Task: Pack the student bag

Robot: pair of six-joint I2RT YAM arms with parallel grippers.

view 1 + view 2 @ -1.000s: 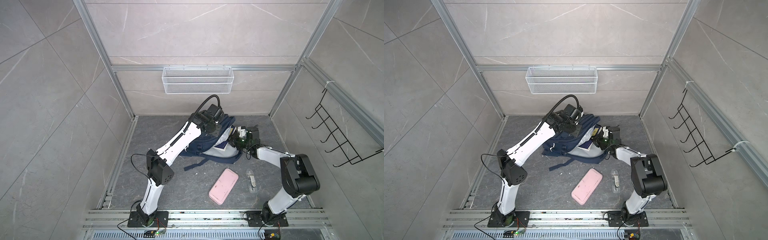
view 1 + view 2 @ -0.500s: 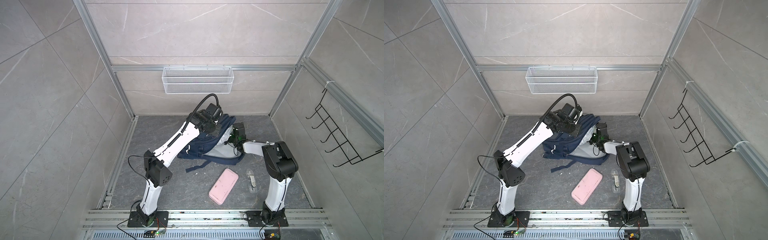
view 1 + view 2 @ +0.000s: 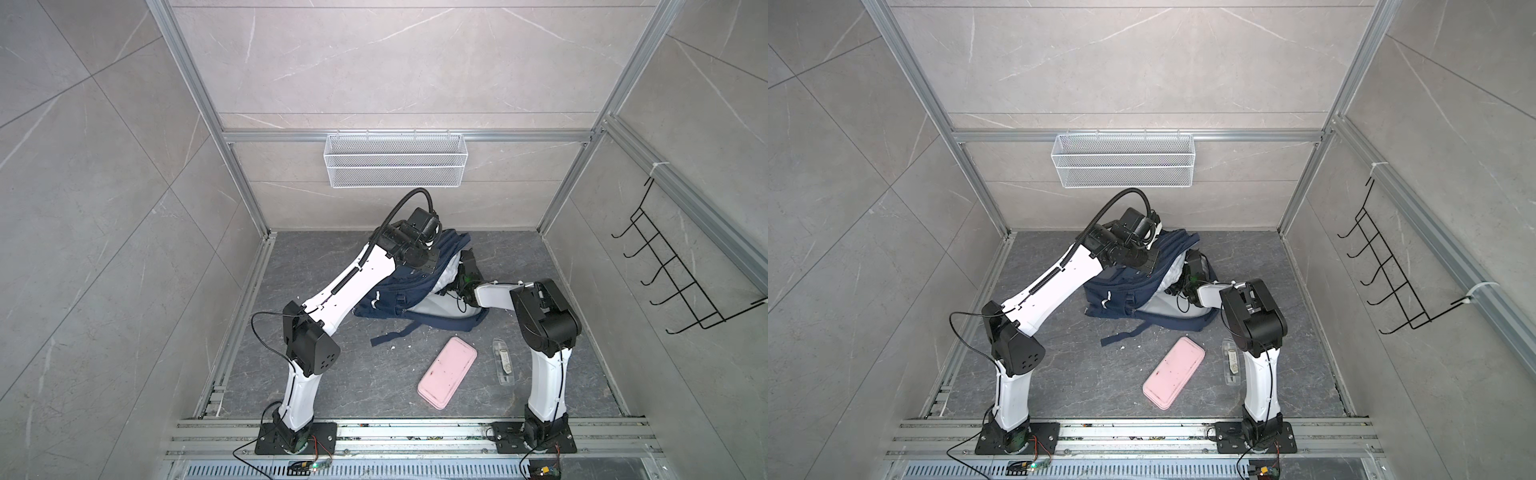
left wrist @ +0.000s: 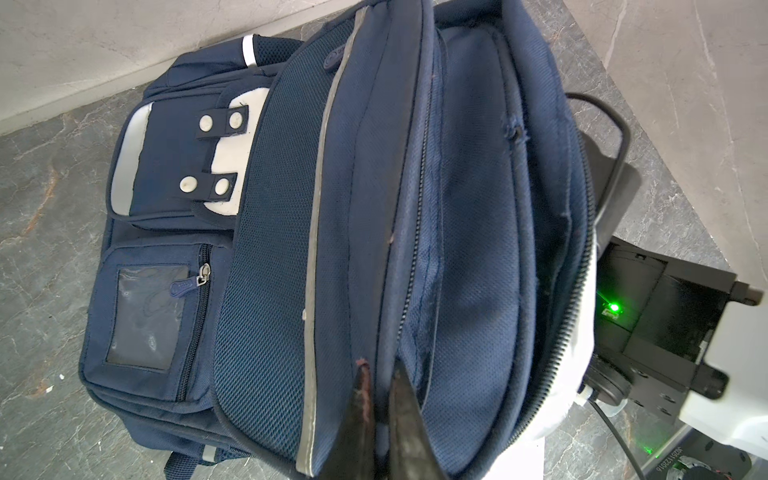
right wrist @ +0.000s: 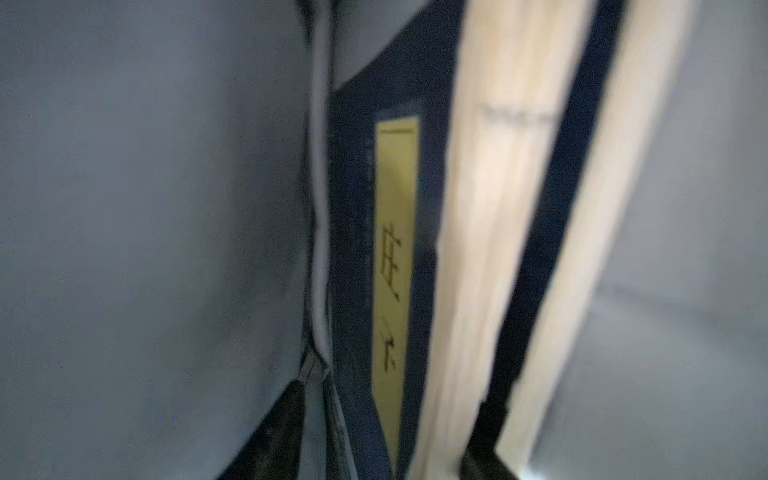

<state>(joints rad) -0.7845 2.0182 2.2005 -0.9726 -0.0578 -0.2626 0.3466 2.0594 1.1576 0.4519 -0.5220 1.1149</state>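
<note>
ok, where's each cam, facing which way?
Top view: high above the bases, looking down; left arm, right arm, student bag, pink case.
Top view: alongside, same aim; same arms, bag.
Left wrist: over bag, looking down; left fingers pinch it.
Right wrist: inside bag, facing books; right fingers apart.
Shared: left wrist and top views show right arm.

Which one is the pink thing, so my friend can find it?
Start at the big navy student bag at the back of the grey floor. In front of it lies a flat pink case with rounded corners. It is the only pink thing; the small packet beside it is clear.
</note>
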